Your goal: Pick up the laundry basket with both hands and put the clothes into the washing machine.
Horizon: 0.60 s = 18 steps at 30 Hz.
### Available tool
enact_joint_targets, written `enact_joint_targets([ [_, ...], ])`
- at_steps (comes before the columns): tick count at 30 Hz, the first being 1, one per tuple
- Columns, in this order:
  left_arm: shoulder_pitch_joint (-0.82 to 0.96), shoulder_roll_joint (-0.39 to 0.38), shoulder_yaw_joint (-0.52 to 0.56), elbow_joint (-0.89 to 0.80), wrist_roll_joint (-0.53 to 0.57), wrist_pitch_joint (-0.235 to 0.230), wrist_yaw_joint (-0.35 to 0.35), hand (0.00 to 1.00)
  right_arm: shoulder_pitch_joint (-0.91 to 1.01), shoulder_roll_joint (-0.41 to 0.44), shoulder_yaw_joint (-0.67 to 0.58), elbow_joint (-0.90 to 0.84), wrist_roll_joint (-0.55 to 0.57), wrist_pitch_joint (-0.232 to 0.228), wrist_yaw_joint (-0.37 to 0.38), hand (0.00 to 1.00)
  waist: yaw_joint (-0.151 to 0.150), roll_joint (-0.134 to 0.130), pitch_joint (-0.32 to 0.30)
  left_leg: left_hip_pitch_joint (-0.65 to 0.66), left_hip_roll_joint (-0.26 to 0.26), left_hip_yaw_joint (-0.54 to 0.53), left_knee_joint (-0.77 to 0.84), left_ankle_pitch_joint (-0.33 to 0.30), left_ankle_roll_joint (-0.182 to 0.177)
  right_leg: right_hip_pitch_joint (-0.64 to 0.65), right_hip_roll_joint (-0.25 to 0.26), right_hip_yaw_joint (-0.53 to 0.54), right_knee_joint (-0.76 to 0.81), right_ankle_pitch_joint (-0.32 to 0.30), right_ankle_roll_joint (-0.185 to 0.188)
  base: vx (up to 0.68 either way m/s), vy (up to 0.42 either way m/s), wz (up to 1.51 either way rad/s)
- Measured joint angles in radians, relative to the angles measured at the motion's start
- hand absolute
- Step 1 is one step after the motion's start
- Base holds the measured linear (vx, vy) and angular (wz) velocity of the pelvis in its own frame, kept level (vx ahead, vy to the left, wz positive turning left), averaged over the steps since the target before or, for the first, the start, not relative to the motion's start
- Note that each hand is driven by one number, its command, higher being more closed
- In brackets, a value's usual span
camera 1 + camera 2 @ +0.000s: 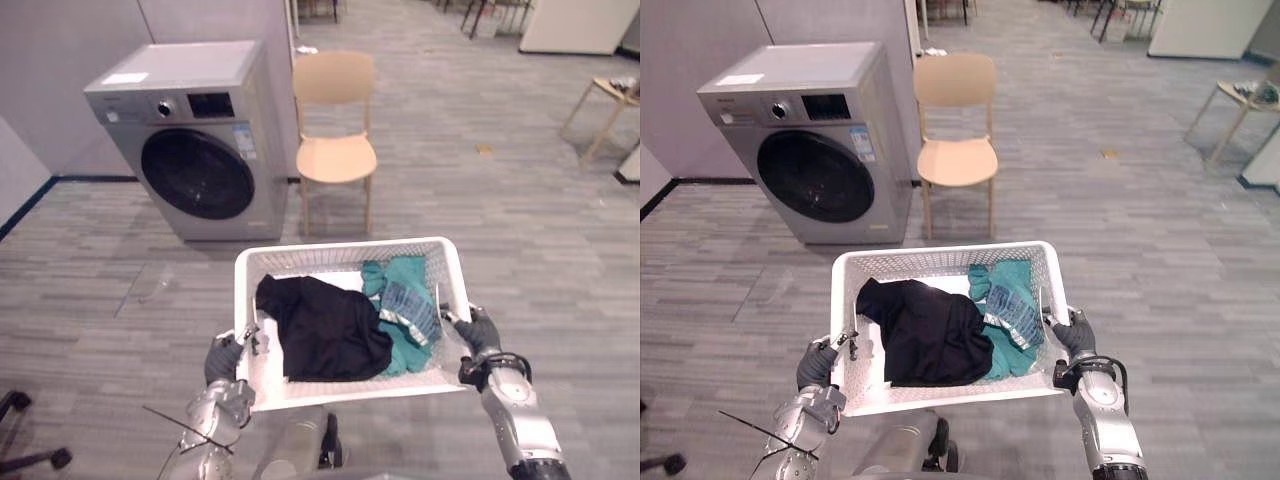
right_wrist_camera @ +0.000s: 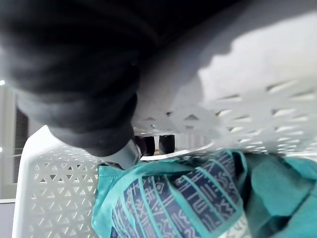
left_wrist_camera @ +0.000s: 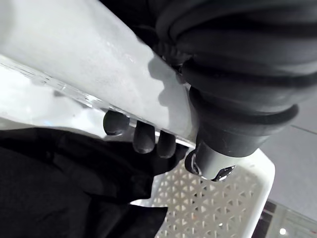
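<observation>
The laundry basket (image 1: 350,245) is being carried off the floor (image 1: 520,230) in the lower middle of the frame, with its long axis running left to right between the two hands. The left hand (image 1: 224,358) is gripping the short end at lower left; in its wrist view the dark fingertips (image 3: 145,139) are hooking over the smooth white rim and curling inward. The right hand (image 1: 480,335) is gripping the opposite end at lower right, and its fingertips (image 2: 166,143) are coming through the handle opening in the latticed wall, below the rim. The basket is rigid white plastic, rectangular with rounded corners, and its sides are pierced with small triangular openings. Inside, a limp black garment (image 1: 325,330) is lying heaped toward the left, touching a teal garment (image 1: 400,300) with a blue-grey patterned panel that is bunching toward the right. The washing machine (image 1: 190,140) is standing well apart in the upper left of the frame, a grey metallic box with a dark round front door that appears closed. A pale wooden chair (image 1: 336,150) is standing just beside it at upper centre. The machine is lying ahead and to the left of the basket, so the left hand is the nearer one; in my judgement the load is needing to travel forward and leftward to face the door squarely.
</observation>
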Motion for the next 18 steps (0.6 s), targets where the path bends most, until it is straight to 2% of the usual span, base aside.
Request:
enact_joint_targets([
  [1,-0.002,0.002,-0.007,0.0,0.0,0.002,0.009,1.0,0.0,0.005,-0.002,0.005,-0.004,0.0,0.0,1.0,-0.024,0.01,0.013,0.097,-0.035,-0.011,-0.055,-0.005,0.011,-0.109,0.002,-0.024,0.207,0.008,-0.039,0.62,0.249,0.37],
  [2,-0.001,0.004,-0.026,0.001,0.003,0.006,0.015,1.0,0.017,0.005,-0.018,0.008,-0.005,0.002,0.0,1.0,-0.046,0.038,0.018,0.206,-0.049,-0.038,-0.139,-0.001,0.018,-0.2,0.009,-0.088,0.311,-0.056,-0.094,0.63,0.244,0.37],
  [3,-0.003,0.008,-0.046,0.002,0.009,0.006,0.015,1.0,0.032,0.003,-0.034,0.008,-0.005,0.002,0.001,1.0,-0.051,0.058,0.018,0.285,-0.047,-0.058,-0.212,0.003,0.025,-0.274,0.024,-0.139,0.326,-0.117,-0.122,0.81,0.276,0.38],
  [4,-0.023,0.018,-0.07,0.005,0.014,0.005,0.016,1.0,0.034,0.006,-0.06,0.007,-0.005,0.002,0.004,1.0,-0.071,0.093,0.023,0.38,-0.037,-0.103,-0.292,0.007,0.026,-0.344,0.058,-0.223,0.284,-0.188,-0.122,0.69,0.209,0.34],
  [5,-0.043,0.026,-0.083,0.01,0.014,0.005,0.017,1.0,0.035,0.009,-0.074,0.005,-0.005,0.002,0.005,1.0,-0.079,0.101,0.026,0.419,-0.03,-0.126,-0.32,0.007,0.026,-0.38,0.078,-0.258,0.244,-0.222,-0.125,0.83,0.19,0.61],
  [6,-0.089,0.045,-0.099,0.024,0.014,0.005,0.017,1.0,0.035,0.023,-0.106,0.002,-0.001,0.002,0.006,1.0,-0.102,0.107,0.028,0.483,-0.021,-0.164,-0.361,0.007,0.026,-0.438,0.113,-0.321,0.134,-0.27,-0.135,0.54,0.058,0.64],
  [7,-0.115,0.053,-0.106,0.035,0.014,0.004,0.016,1.0,0.035,0.032,-0.12,-0.002,0.002,0.001,0.006,1.0,-0.117,0.102,0.034,0.517,-0.018,-0.18,-0.379,0.007,0.025,-0.459,0.118,-0.358,0.057,-0.278,-0.142,0.83,0.037,0.86],
  [8,-0.176,0.063,-0.123,0.077,0.014,0.004,0.016,1.0,0.035,0.053,-0.151,-0.015,0.004,0.001,0.006,1.0,-0.129,0.09,0.045,0.6,-0.001,-0.208,-0.431,-0.006,0.003,-0.499,0.145,-0.468,-0.182,-0.255,-0.162,0.55,0.009,0.6],
  [9,-0.189,0.066,-0.125,0.085,0.014,0.004,0.015,1.0,0.035,0.055,-0.153,-0.015,0.004,0.001,0.006,1.0,-0.128,0.083,0.042,0.619,0.004,-0.21,-0.445,-0.014,-0.013,-0.505,0.168,-0.5,-0.299,-0.22,-0.175,0.7,0.008,0.42],
  [10,-0.188,0.078,-0.122,0.089,0.014,0.001,0.012,1.0,0.036,0.053,-0.149,-0.015,0.005,-0.001,0.005,1.0,-0.127,0.068,0.034,0.658,-0.003,-0.224,-0.45,-0.018,-0.02,-0.523,0.211,-0.541,-0.48,-0.103,-0.241,0.62,-0.005,0.25],
  [11,-0.185,0.068,-0.122,0.117,0.014,0.0,0.011,1.0,0.039,0.041,-0.147,-0.001,0.004,-0.001,0.005,1.0,-0.146,0.056,0.003,0.678,0.008,-0.266,-0.402,-0.032,-0.044,-0.519,0.26,-0.513,-0.5,0.011,-0.341,0.98,-0.021,0.13],
  [12,-0.185,0.033,-0.119,0.145,0.016,0.004,0.015,1.0,0.03,0.013,-0.143,0.023,0.001,0.003,0.004,1.0,-0.148,0.116,-0.009,0.678,0.052,-0.284,-0.339,-0.035,-0.052,-0.482,0.294,-0.552,-0.504,-0.016,-0.334,0.89,0.01,0.11],
  [13,-0.19,0.026,-0.115,0.148,0.023,0.005,0.015,1.0,0.022,0.005,-0.142,0.024,0.0,0.009,0.006,1.0,-0.15,0.131,0.004,0.669,0.061,-0.287,-0.263,-0.02,-0.078,-0.446,0.299,-0.564,-0.518,-0.049,-0.348,0.88,0.054,-0.04],
  [14,-0.2,0.021,-0.108,0.172,0.023,0.006,0.011,1.0,0.017,-0.009,-0.136,0.026,0.001,0.013,0.007,1.0,-0.147,0.131,0.008,0.588,0.027,-0.285,-0.081,0.104,-0.177,-0.406,0.303,-0.528,-0.527,-0.099,-0.352,0.99,0.1,-0.11],
  [15,-0.18,0.003,-0.091,0.17,0.023,0.005,0.008,1.0,0.008,-0.03,-0.109,0.026,0.001,0.017,0.007,1.0,-0.144,0.131,0.019,0.509,0.023,-0.246,0.131,0.243,-0.229,-0.323,0.308,-0.491,-0.575,-0.129,-0.336,0.8,0.067,-0.05],
  [16,-0.174,0.002,-0.088,0.168,0.023,0.004,0.006,1.0,0.007,-0.035,-0.101,0.027,0.002,0.017,0.007,1.0,-0.15,0.136,0.026,0.461,0.037,-0.228,0.272,0.266,-0.261,-0.27,0.315,-0.486,-0.603,-0.138,-0.324,0.89,0.102,-0.33],
  [17,-0.159,0.005,-0.079,0.16,0.022,0.0,0.0,1.0,0.001,-0.034,-0.092,0.036,0.004,0.017,0.007,1.0,-0.13,0.135,0.04,0.369,0.067,-0.196,0.529,0.266,-0.26,-0.168,0.335,-0.44,-0.645,-0.169,-0.306,0.72,0.151,-0.99],
  [18,-0.132,0.005,-0.055,0.159,0.022,-0.006,-0.004,1.0,-0.03,-0.037,-0.059,0.071,0.005,0.017,0.007,1.0,-0.079,0.128,0.049,0.246,0.114,-0.187,0.707,0.225,-0.208,-0.064,0.346,-0.355,-0.693,-0.196,-0.281,0.85,0.204,-1.34],
])
